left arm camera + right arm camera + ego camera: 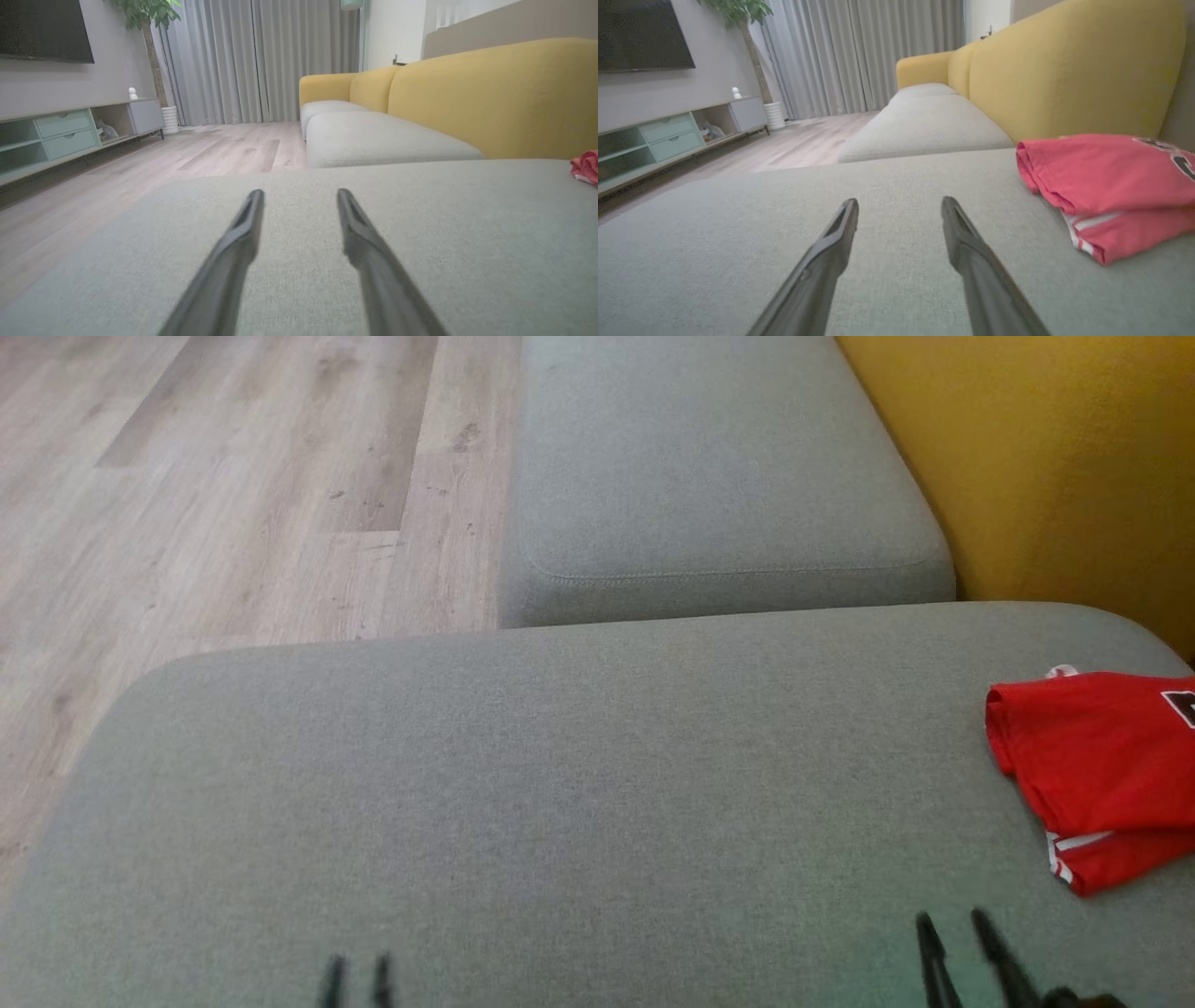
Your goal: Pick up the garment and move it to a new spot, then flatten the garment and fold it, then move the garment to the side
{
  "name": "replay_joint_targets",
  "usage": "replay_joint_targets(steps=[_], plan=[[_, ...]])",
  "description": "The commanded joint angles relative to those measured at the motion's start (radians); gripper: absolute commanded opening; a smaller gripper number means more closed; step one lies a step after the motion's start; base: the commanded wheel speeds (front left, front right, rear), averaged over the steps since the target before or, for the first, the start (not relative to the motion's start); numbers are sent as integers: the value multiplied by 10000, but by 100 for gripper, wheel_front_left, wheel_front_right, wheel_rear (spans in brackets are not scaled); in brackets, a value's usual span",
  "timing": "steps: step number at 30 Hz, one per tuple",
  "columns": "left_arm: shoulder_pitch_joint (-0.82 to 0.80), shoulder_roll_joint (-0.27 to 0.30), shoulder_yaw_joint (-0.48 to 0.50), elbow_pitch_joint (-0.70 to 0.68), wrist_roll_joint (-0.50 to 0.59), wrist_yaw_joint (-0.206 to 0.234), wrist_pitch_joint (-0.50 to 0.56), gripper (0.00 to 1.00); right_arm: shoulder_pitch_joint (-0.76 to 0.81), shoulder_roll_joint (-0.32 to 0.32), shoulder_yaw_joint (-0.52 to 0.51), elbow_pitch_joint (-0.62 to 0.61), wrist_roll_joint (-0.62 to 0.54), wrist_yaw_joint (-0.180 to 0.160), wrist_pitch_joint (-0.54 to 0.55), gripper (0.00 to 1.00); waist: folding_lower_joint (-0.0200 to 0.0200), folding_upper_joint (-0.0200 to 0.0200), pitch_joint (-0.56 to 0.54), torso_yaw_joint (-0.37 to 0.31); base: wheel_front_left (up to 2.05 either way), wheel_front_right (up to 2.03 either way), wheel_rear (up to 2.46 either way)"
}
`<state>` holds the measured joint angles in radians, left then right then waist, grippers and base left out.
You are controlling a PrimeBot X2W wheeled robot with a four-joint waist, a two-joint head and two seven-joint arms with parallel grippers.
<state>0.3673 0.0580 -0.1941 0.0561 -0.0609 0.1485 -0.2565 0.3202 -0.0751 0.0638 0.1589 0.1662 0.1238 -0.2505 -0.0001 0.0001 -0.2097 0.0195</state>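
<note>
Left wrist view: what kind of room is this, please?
Most likely a home living room: a yellow-backed sofa, a dark television on the wall above a low cabinet, and long grey curtains beside a potted plant.

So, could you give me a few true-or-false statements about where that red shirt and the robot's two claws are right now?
1. The red garment lies on the grey cushion. True.
2. The right gripper is shut on the garment. False: it is open and apart from it.
3. The left gripper is open and holds nothing. True.
4. The garment lies nearer the left gripper. False: it lies at the cushion's right end, nearer the right gripper.
</note>
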Motion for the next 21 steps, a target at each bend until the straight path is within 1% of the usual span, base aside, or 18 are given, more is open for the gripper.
replay_joint_targets(steps=[1, 4, 9, 21], plan=[[5, 0, -8, 16, -7, 3, 2, 0, 1, 0, 4, 19, 7, 0, 0, 0, 1, -1, 1, 0, 0, 0, 0], [126, 0, -14, 476, -26, 6, 3, 0, 117, 4, 14, 537, 23, -2, 17, 0, 1, -1, 4, -1, 0, 0, 0], [-14, 31, 62, 428, -685, -62, 100, 0, -48, 2, -35, 533, 617, 1, 144, 0, 1, -1, 92, -10, 0, 0, 0], [-558, 110, 269, 662, -2399, -387, 403, 0, -513, -7, -180, 579, 2157, 8, 489, 0, 1, -1, 311, -30, 0, 0, 0]])
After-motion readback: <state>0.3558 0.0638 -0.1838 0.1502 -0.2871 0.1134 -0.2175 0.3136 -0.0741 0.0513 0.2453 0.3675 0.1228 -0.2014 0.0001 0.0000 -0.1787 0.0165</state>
